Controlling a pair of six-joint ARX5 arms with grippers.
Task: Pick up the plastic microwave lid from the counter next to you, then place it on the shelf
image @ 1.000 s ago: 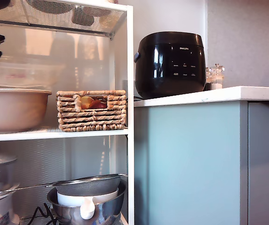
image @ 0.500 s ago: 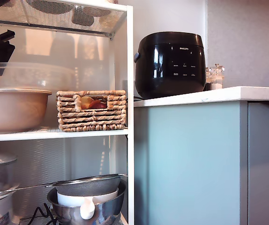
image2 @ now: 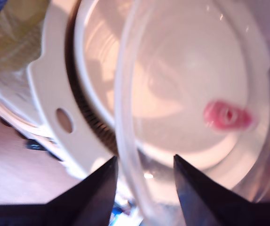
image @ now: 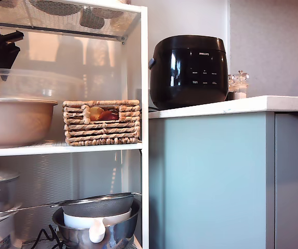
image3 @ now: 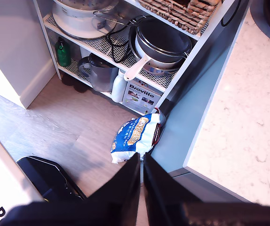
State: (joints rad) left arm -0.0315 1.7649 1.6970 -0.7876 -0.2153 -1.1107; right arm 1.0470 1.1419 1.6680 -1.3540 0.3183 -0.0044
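My first gripper [image2: 142,176]: jaws apart, the plastic microwave lid's [image2: 196,94] clear rim passing between them; whether the jaws touch it, cannot tell. In the exterior view the lid [image: 35,83] sits at 9 o'clock, just above the beige bowl [image: 16,122] on the shelf [image: 86,148], woven basket [image: 101,122] beside.

My second gripper [image3: 141,176]: jaws together, empty, above the floor off the counter [image3: 238,108] edge. Black cooker [image: 189,70] far back on the counter.

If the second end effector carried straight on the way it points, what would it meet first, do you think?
Probably the blue and white bag on the floor, just past its shut tips; depth is unclear.
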